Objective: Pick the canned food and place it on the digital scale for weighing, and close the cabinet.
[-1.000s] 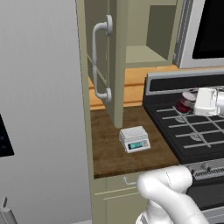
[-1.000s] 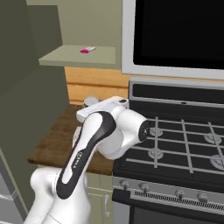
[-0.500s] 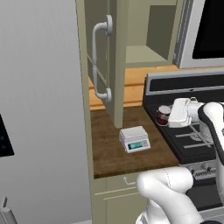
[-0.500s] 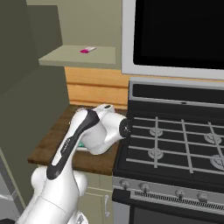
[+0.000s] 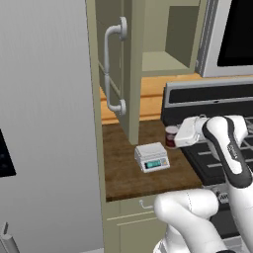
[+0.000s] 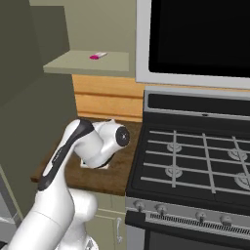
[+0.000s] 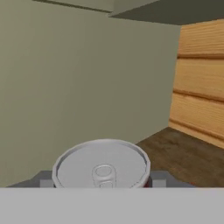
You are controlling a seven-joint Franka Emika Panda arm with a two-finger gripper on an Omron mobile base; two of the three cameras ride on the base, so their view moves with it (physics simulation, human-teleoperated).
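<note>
We have carried the canned food (image 5: 171, 136), clamped between our fingers (image 7: 158, 179), off the stove to the counter's right edge just beside the digital scale (image 5: 152, 157), so lowering onto its platform comes next, with the cabinet (image 5: 129, 74) door open.

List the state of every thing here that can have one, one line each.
cabinet: door open, swung out over the counter.
canned food: upright, held in the tool, just right of the scale and not on it.
digital scale: on the counter, platform bare, display lit teal.
tool: shut on the canned food.
</note>
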